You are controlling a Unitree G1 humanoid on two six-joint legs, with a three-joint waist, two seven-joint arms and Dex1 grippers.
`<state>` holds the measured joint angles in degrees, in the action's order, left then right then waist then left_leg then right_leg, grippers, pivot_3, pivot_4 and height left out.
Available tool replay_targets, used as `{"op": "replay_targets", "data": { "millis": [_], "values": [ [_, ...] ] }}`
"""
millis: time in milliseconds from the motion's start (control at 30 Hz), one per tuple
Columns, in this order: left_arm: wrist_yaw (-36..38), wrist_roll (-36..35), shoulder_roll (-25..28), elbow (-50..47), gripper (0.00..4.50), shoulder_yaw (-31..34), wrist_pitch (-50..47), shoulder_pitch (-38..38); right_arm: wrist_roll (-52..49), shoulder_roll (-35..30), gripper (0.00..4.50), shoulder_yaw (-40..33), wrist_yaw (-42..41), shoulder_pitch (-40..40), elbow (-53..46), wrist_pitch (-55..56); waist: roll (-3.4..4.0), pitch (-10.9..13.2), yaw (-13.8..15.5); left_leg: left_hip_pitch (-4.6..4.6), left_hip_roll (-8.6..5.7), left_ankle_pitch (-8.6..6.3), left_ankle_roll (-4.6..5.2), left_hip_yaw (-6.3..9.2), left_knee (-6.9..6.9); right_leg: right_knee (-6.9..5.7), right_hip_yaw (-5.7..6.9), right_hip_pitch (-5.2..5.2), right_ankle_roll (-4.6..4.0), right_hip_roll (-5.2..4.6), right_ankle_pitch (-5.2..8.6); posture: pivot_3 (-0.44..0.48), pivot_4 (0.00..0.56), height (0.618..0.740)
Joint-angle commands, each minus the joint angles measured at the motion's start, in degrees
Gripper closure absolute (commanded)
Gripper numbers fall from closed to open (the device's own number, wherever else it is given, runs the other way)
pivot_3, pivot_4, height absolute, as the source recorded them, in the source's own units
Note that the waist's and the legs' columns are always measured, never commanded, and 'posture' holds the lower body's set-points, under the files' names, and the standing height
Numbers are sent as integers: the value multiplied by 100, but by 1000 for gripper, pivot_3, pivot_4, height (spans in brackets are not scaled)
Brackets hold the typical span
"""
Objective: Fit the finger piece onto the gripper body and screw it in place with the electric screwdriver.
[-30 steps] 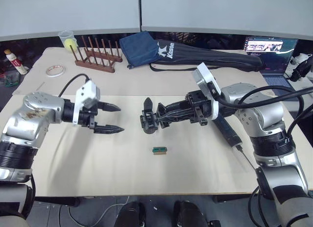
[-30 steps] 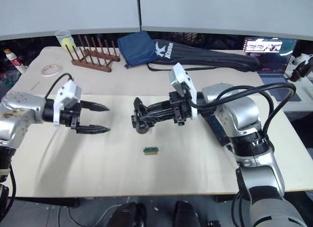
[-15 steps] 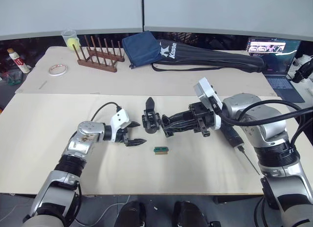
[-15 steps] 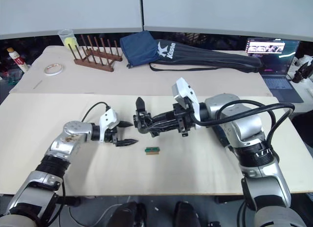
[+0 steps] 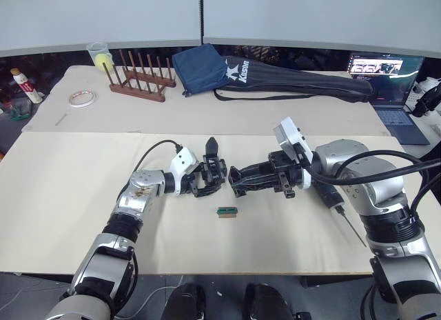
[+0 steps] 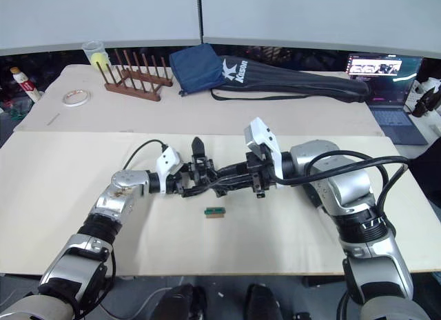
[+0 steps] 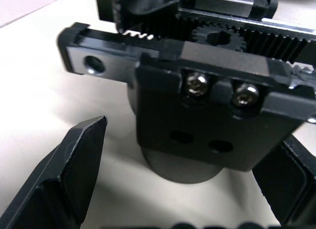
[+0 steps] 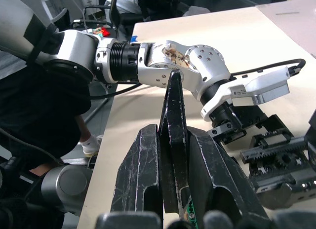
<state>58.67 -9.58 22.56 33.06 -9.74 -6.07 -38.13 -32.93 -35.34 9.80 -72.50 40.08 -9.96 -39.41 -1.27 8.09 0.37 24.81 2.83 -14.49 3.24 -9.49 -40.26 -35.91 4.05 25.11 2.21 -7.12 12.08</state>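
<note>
From the head views, the gripper body stands on the table at mid-front, between the two arms. The left gripper reaches in from its left side, and the right gripper comes in from its right. The left wrist view adds detail: the left fingers are spread wide, one on each side of the body's round base, with gaps showing on both sides, so nothing is gripped. The right wrist view shows the right fingers pinched on the finger piece, its tip pointing up. The screwdriver lies on the table by the right arm. A small green block sits just in front of the body.
</note>
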Motion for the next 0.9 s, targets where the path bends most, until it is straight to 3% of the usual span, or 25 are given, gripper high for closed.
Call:
{"op": "replay_targets", "data": {
  "millis": [33, 133, 167, 500, 900],
  "values": [
    [270, -28, -51, 17, 811, 56, 326, -103, 6, -18, 4183, -147, -33, 14, -114, 301, 0, 0, -2, 0, 0, 0, 0, 0, 0, 0, 0, 0, 0, 0, 0, 0, 150, 740],
    [591, 28, -68, 178, 2127, -21, 543, -222, 229, 191, 4183, -109, -52, 69, 226, 906, -1, 0, -5, 0, 0, 0, 0, 1, -1, 1, 0, -1, 0, 0, 0, 0, 150, 740],
    [655, 47, -84, 264, 2191, -27, 605, -286, 337, 255, 4183, -58, -55, 112, 379, 1098, -1, 0, -6, 0, 0, 0, 1, 0, -2, 1, 0, -1, 0, 0, 0, 0, 150, 740],
    [1230, 358, -268, 1284, 2188, -120, 1288, -838, 1066, 1048, 4183, 339, -494, 811, 1964, 2445, -1, 0, -25, 7, -2, 0, 1, -6, -8, -11, 4, 0, 3, 2, -1, 0, 150, 740],
    [1245, 429, -250, 1324, 2188, -49, 1404, -827, 1392, 1727, 4183, 257, -333, 1018, 3217, 2858, 0, 0, -54, 9, -1, 1, 0, -5, -8, -24, 6, -1, 4, 2, -1, 0, 150, 740]
  ]
}}
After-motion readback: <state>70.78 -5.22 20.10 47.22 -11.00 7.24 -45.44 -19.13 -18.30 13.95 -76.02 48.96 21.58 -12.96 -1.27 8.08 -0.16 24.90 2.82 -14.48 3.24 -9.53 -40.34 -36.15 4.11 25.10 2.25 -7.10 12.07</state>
